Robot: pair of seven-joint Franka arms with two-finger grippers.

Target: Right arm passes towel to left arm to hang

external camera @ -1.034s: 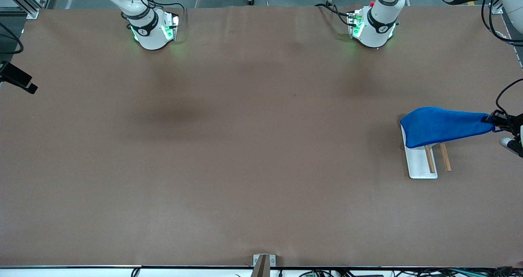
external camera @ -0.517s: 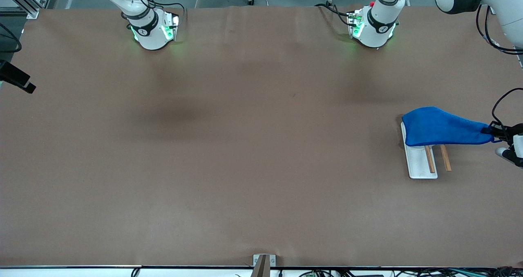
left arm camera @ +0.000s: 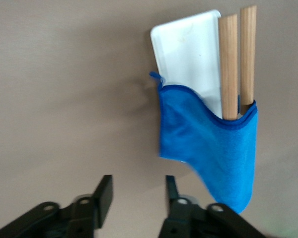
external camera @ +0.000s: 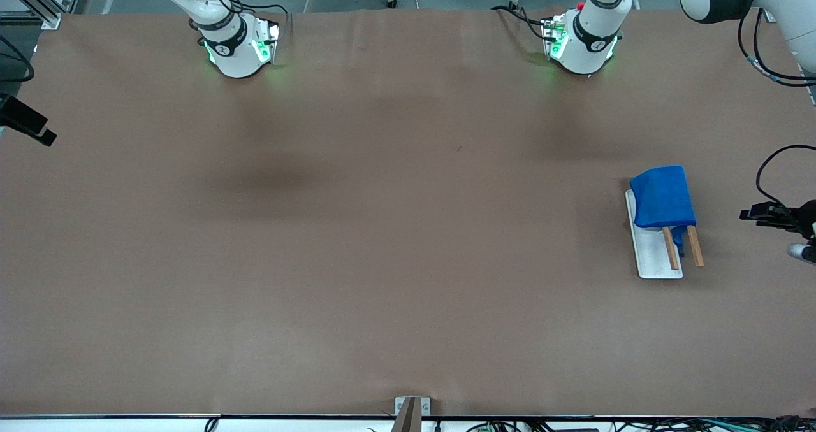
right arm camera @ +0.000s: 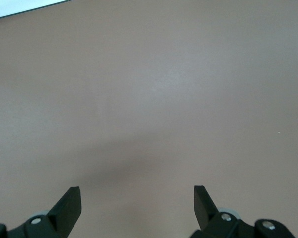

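From my seat the bright blue soft cloth towel (external camera: 663,196) is draped over the two wooden rails of the small white-based hanging rack (external camera: 653,257), which sits on the brown worktop (external camera: 382,228) toward the left arm's end. In the left wrist view the towel (left arm camera: 213,153) folds across both light wooden dowels (left arm camera: 228,69), hanging down on either side of them, so its own weight holds it there. A small blue loop (left arm camera: 155,77) pokes out at one corner, just beside the rack's white plate (left arm camera: 184,49). I judge the hang as done: the cloth sits well onto the rails, not on their tips, which is why it stays put with nothing gripping it.

The left gripper (external camera: 765,215) hovers over bare worktop near the rack, apart from the towel. In its own wrist view the left gripper (left arm camera: 136,191) has its jaws parted by a narrow gap with nothing between them. That gap looks about right for having pinched a thin cloth edge, though that is only my reading.

The right arm (external camera: 217,11) waits, only its gripper tip showing at the left edge of the front view. Its wrist camera looks at plain worktop, and the right gripper (right arm camera: 136,198) has its jaws spread wide and empty.

My one worry is the towel's lower corner: if the left arm swings close past the rack, it could snag it and pull it off.
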